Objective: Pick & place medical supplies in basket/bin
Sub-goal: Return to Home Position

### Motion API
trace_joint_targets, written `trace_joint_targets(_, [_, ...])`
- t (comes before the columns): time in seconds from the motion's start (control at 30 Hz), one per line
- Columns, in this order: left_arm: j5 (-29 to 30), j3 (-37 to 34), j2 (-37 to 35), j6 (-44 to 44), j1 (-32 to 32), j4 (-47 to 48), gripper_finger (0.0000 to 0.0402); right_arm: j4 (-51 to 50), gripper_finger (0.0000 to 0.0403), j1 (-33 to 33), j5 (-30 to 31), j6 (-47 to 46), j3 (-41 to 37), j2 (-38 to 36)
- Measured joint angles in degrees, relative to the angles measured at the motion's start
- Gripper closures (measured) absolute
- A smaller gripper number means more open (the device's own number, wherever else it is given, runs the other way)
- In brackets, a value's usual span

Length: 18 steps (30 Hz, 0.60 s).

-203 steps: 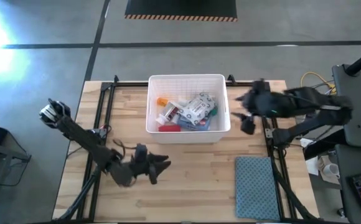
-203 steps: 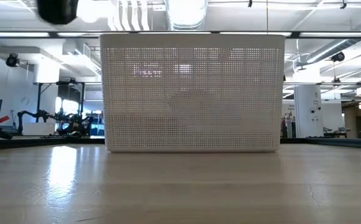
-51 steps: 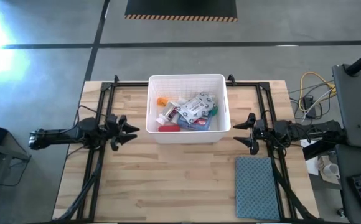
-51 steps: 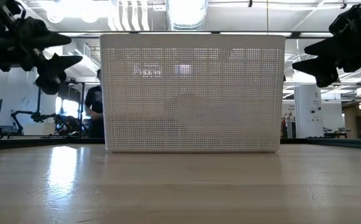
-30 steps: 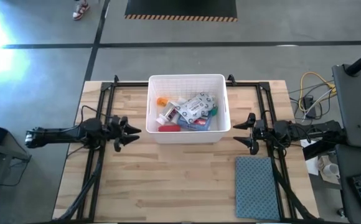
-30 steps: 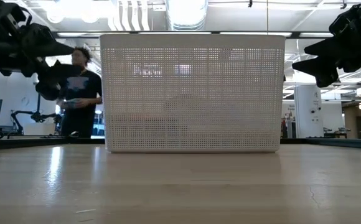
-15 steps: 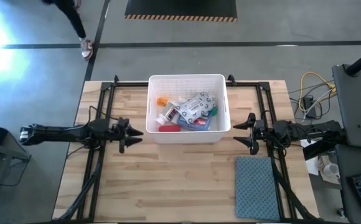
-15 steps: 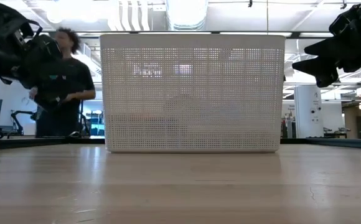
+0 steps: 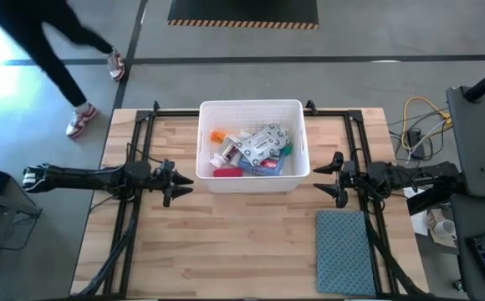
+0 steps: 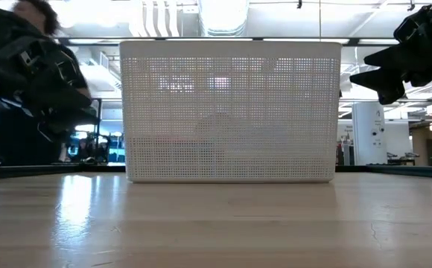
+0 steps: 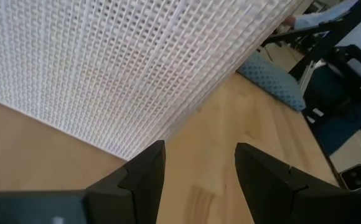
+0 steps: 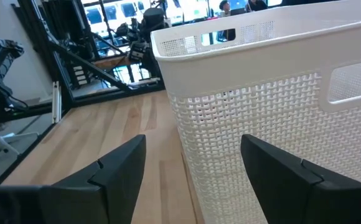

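The white perforated bin (image 9: 252,111) stands at the table's far middle and holds the medical supplies: an orange vial (image 9: 216,135), a white bottle (image 9: 223,150), a red tube (image 9: 226,172), a grey patterned pack (image 9: 263,144) and a green roll (image 9: 288,150). The bin fills the middle of the low view (image 10: 229,112). My left gripper (image 9: 181,182) is open and empty just left of the bin's near left corner (image 11: 124,155). My right gripper (image 9: 322,179) is open and empty just right of the bin's right wall (image 12: 255,99).
A teal-grey cloth mat (image 9: 343,251) lies at the table's near right. A person's legs (image 9: 50,50) cross the floor beyond the table's far left corner. Bare wood lies in front of the bin (image 9: 242,242). Cables (image 9: 414,117) lie off the right edge.
My left gripper has moved slowly toward the table's far edge, closer to the bin's near left corner, still open. A person has walked along the floor past the table's far left corner. My right gripper has moved down.
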<state>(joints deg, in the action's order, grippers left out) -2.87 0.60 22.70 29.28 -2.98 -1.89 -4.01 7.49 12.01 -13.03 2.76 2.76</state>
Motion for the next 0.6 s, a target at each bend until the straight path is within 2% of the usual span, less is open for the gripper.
trace_joint_targets(0.6, [0.00,0.00,2.12,0.00,0.02,0.00,0.0226,0.02,0.0149,0.00,0.02,-0.01,0.00,0.00])
